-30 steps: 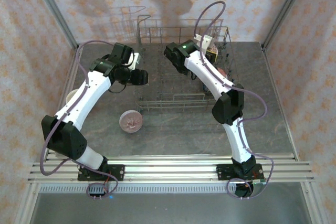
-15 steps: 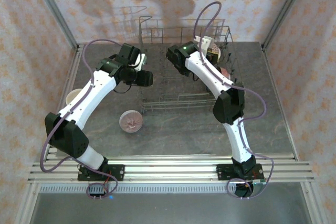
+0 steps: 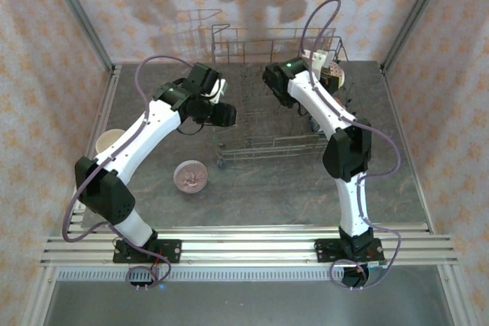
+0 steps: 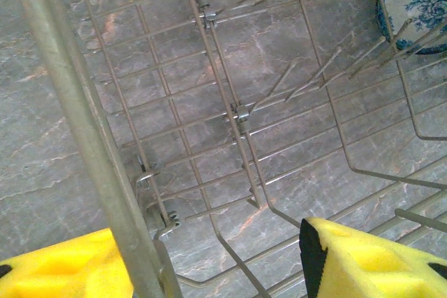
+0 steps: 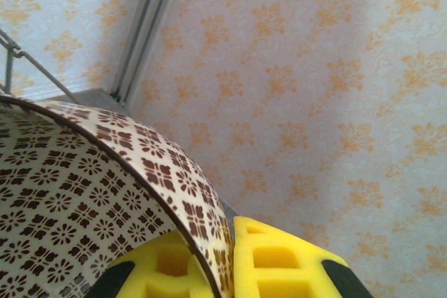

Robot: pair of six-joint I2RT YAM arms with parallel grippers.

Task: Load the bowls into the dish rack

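Note:
The dish rack (image 3: pixel 252 139), a grey wire basket, sits mid-table. My right gripper (image 3: pixel 327 74) hovers over its far right corner, shut on the rim of a cream bowl with a brown flower pattern (image 5: pixel 77 200); the yellow pads (image 5: pixel 286 263) pinch its wall. My left gripper (image 3: pixel 221 114) is at the rack's left side, open, with the thick rim wire (image 4: pixel 77 123) standing between its yellow fingers (image 4: pixel 370 259), close to the left one. A blue-patterned bowl (image 4: pixel 419 1) stands among the tines. On the table lie a pinkish bowl (image 3: pixel 190 175) and a cream bowl (image 3: pixel 109 141).
Metal frame posts (image 3: pixel 80 17) and patterned walls close in the table at the back and sides. The aluminium rail (image 3: pixel 244 238) carrying the arm bases runs along the near edge. Bare grey tabletop (image 3: pixel 260 192) lies between the rack and the rail.
The rack has slid to the right together with my left gripper at its side. My right gripper has carried the brown-patterned bowl rightward.

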